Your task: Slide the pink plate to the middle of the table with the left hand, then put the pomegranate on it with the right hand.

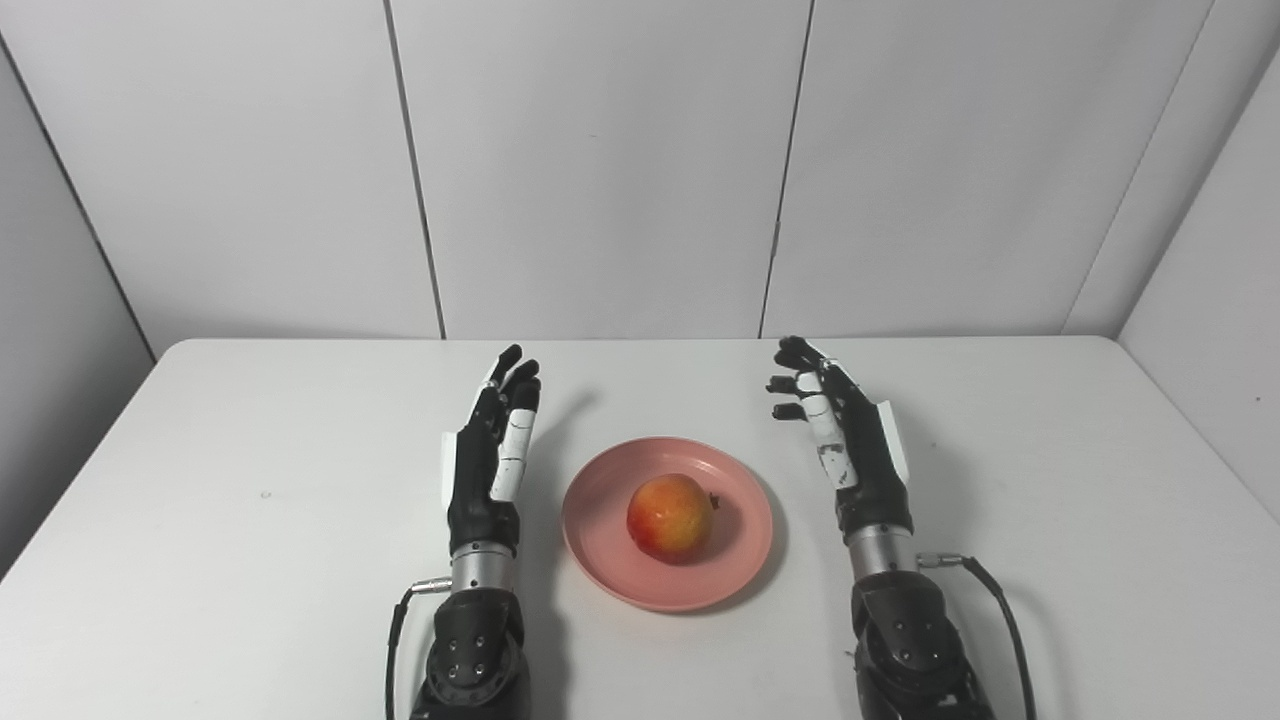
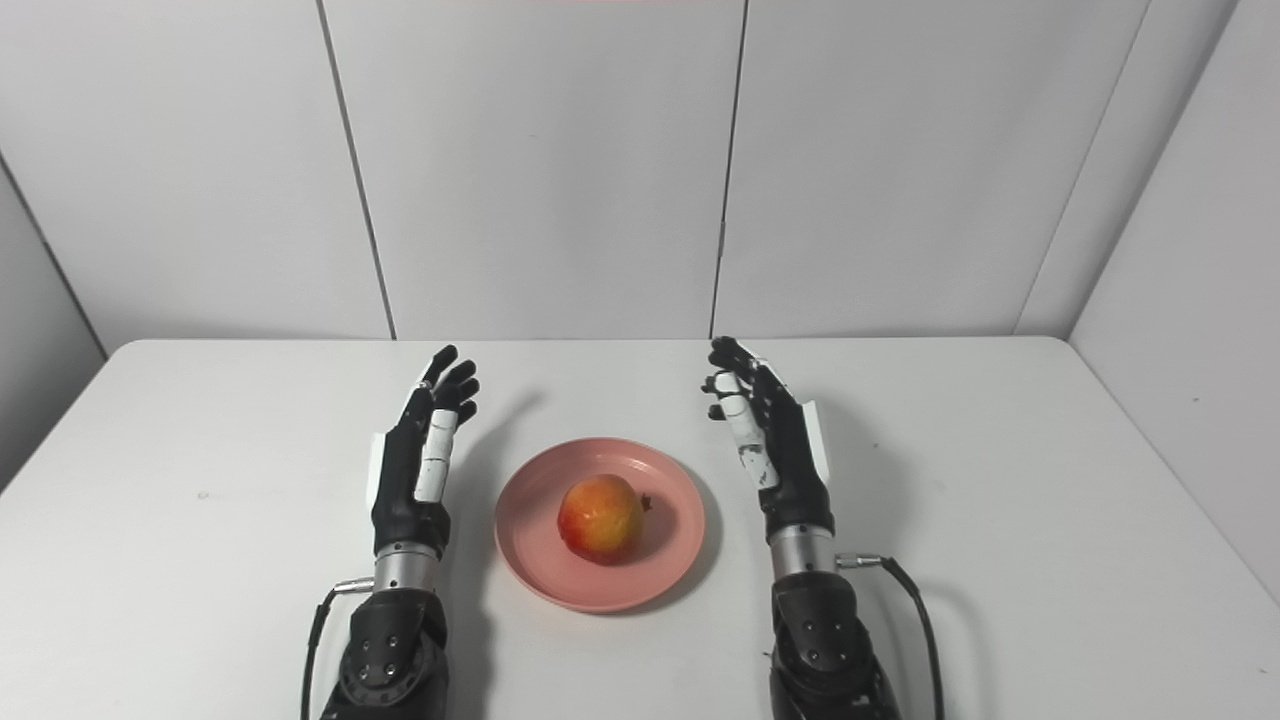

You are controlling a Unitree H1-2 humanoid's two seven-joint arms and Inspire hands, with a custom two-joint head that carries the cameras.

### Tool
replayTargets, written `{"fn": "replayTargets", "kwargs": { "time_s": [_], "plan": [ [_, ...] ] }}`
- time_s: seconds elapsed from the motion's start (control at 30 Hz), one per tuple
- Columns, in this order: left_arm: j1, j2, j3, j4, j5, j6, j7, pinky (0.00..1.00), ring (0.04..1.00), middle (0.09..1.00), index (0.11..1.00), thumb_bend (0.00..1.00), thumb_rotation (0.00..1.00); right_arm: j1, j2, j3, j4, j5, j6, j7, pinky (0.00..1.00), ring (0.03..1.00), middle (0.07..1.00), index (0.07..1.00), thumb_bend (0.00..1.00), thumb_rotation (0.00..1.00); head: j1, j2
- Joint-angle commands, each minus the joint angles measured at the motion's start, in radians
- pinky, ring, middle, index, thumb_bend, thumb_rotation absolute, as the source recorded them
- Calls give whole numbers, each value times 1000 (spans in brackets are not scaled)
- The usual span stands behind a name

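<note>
The pink plate (image 1: 600, 500) lies on the white table near its middle, towards the front. A red and yellow pomegranate (image 1: 670, 516) rests on the plate, its small crown pointing right. My left hand (image 1: 495, 450) stands just left of the plate, open, fingers stretched away from me and holding nothing. My right hand (image 1: 840, 425) stands right of the plate with a gap between them, open, fingers slightly curled and empty. Neither hand touches the plate or the fruit.
The white table (image 1: 250, 520) runs to grey wall panels at the back and on both sides. A cable (image 1: 1005, 610) loops from my right wrist over the table.
</note>
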Motion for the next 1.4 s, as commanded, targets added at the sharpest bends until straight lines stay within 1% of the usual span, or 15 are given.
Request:
{"fn": "replayTargets", "kwargs": {
  "time_s": [0.0,0.07,0.1,0.13,0.17,0.23,0.3,0.4,0.5,0.57,0.63,0.73,0.97,1.17,1.37],
  "plan": [
    [8,27,6,39,29,-40,28,953,950,928,898,815,889,-38,9,-30,0,48,18,-5,783,809,852,829,808,1000,1,1],
    [6,34,4,40,28,-27,28,959,961,943,920,813,905,-39,12,-45,19,67,24,-5,814,840,874,848,806,1000,1,2],
    [5,36,4,35,21,-10,22,979,973,947,941,833,907,-39,13,-50,29,74,22,-4,855,872,895,863,805,1000,1,2],
    [7,38,4,29,8,13,10,981,974,948,943,835,907,-37,14,-54,41,80,18,-3,859,874,896,864,804,1000,1,3],
    [8,40,3,24,0,33,2,990,983,956,957,850,906,-36,14,-58,53,87,13,-2,886,888,906,870,801,1000,0,3],
    [10,44,-1,21,-4,59,-6,998,994,966,975,867,916,-35,14,-62,76,101,5,5,934,906,923,886,791,1000,0,3],
    [11,46,-2,17,-17,87,-20,1000,999,972,987,905,916,-34,11,-61,92,114,5,17,980,927,942,914,786,1000,-1,3],
    [13,50,-5,-11,-41,181,-52,1000,1000,994,999,957,932,-31,-1,-46,119,117,4,42,999,971,969,967,794,1000,-1,3],
    [14,59,-12,-35,-63,263,-94,1000,1000,1000,1000,965,943,-24,-19,-18,135,89,-7,56,1000,990,977,984,796,1000,0,6],
    [16,64,-18,-46,-78,300,-123,1000,1000,1000,1000,926,957,-17,-32,4,143,68,-16,63,1000,998,996,997,809,1000,-1,6],
    [18,64,-20,-52,-88,321,-140,1000,1000,1000,1000,921,958,-12,-40,19,148,53,-19,65,1000,1000,1000,1000,840,1000,-1,6],
    [22,59,-16,-55,-94,330,-144,1000,1000,1000,1000,921,955,-3,-46,37,148,36,-10,64,1000,1000,1000,1000,900,1000,2,8],
    [31,46,-10,-52,-78,312,-116,1000,1000,1000,1000,948,959,0,-44,45,163,30,-14,61,1000,1000,1000,1000,924,1000,1,7],
    [38,36,-14,-48,-71,291,-98,1000,1000,1000,1000,960,953,-1,-37,33,176,52,-22,68,1000,1000,1000,1000,896,1000,1,7],
    [40,34,-20,-35,-55,266,-78,1000,1000,1000,1000,963,959,2,-36,32,165,58,-6,71,1000,1000,1000,1000,867,1000,0,8]
  ]
}}
